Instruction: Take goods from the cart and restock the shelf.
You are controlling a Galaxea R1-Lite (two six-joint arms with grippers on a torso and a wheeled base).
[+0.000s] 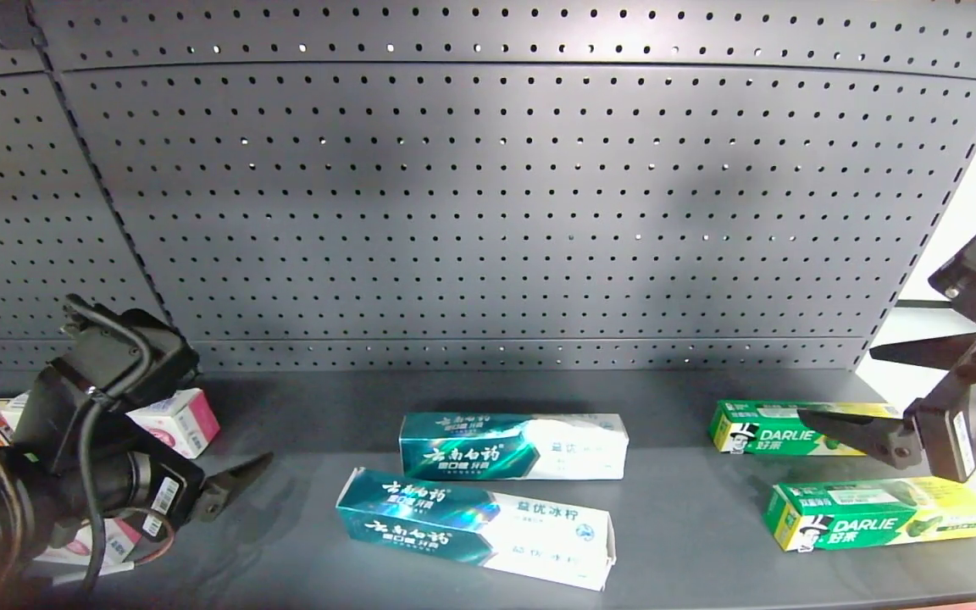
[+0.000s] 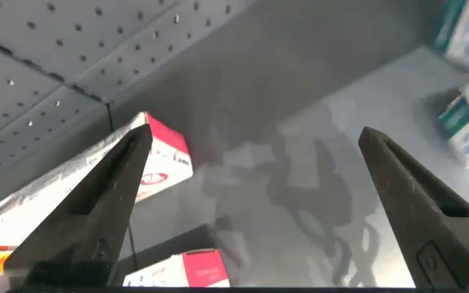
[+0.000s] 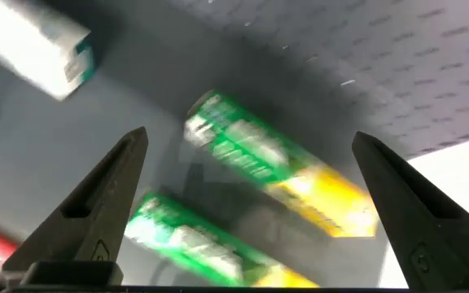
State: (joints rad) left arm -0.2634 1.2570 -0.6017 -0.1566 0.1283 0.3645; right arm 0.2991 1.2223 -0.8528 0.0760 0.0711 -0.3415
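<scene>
Light: dim shelf point(image 1: 708, 542); white blowout at right.
Glare: sheen on teal boxes point(image 1: 513, 446).
Distortion: back panel point(image 1: 488, 212) lines bow.

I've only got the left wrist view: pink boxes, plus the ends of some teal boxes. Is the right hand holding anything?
Observer: No, the right hand is open and empty, close by the rear green box.
Operator: More green ones?
Observer: One more, the front green box, lying apart from it, nearer the front edge.
Operator: How do the teal ones lie?
Observer: Flat; the rear teal box runs along the back panel, the front teal box is skewed.
</scene>
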